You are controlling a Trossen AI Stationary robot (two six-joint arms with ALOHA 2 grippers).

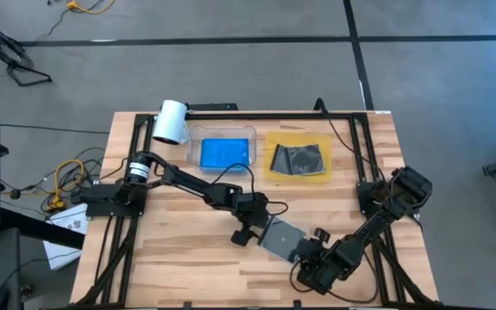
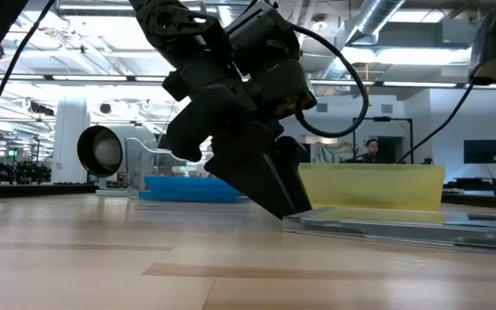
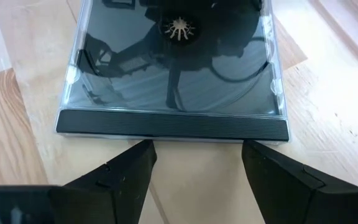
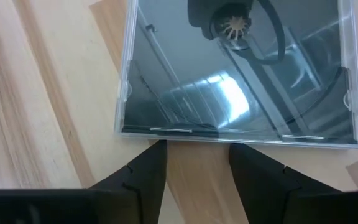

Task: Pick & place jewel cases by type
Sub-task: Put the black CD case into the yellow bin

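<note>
Grey-clear jewel case [image 1: 281, 237] flat on counter [image 1: 170, 258] | left tool [image 3: 194, 155] apart at its spine | right tool [image 4: 194, 152] apart at opposite edge, seemingly not touching.

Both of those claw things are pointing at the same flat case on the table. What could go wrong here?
The grey-clear case lies flat on the wooden table, so the open left gripper may only push it along instead of getting under its edge. The open right gripper faces the opposite edge, so the two could squeeze or tilt the case, or bump each other. The yellow tray lies past the left arm, a lift over it may drop the case.
</note>
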